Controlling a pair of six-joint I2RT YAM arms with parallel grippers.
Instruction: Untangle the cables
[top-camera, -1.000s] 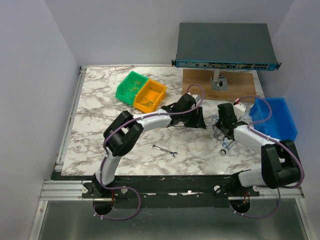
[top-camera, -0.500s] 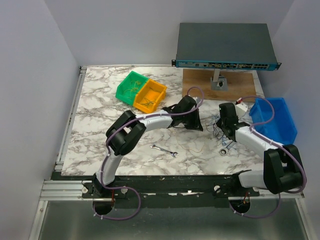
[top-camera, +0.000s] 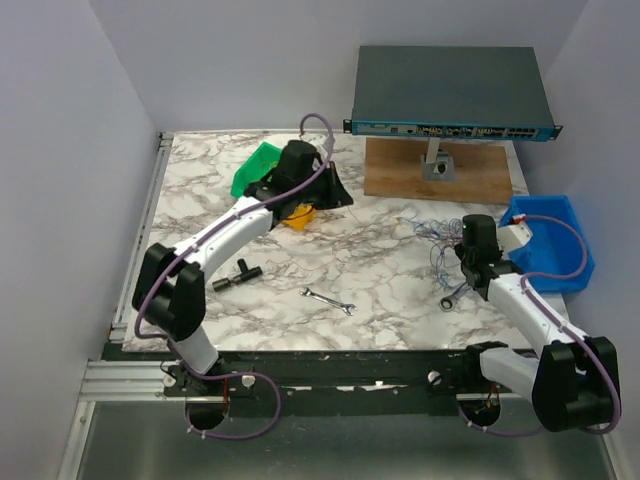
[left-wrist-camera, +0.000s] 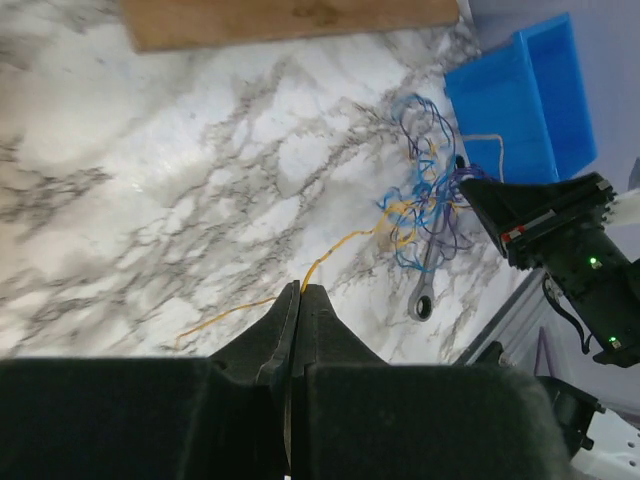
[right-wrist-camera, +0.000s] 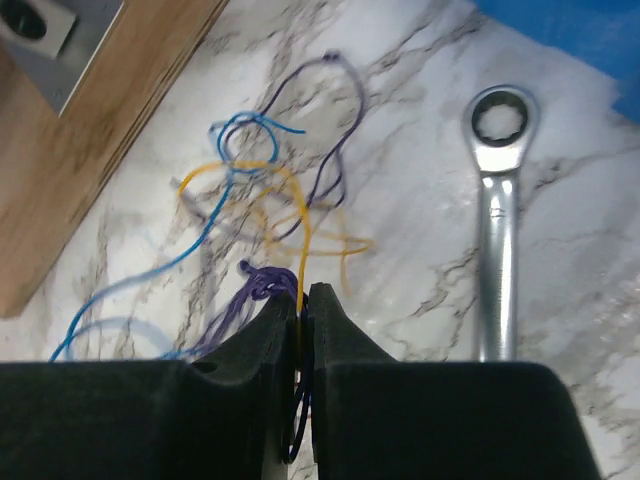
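My left pincer (left-wrist-camera: 298, 292) is pinching shut on one yellow strand (left-wrist-camera: 345, 240), well apart from the cables (left-wrist-camera: 425, 200), while my right pincer (right-wrist-camera: 303, 298) is clamping closed on that clump, lying on the tabletop (left-wrist-camera: 150, 150) near the blue bin (left-wrist-camera: 540, 90). I am judging this the pulling-apart step; next is calling for a steady pull that frees the strand without snagging.

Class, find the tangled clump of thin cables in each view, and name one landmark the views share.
Top external: cables right of centre, near the blue bin.
Left wrist: upper right.
Right wrist: left of centre.
Shared landmark: the silver ring wrench beside them.
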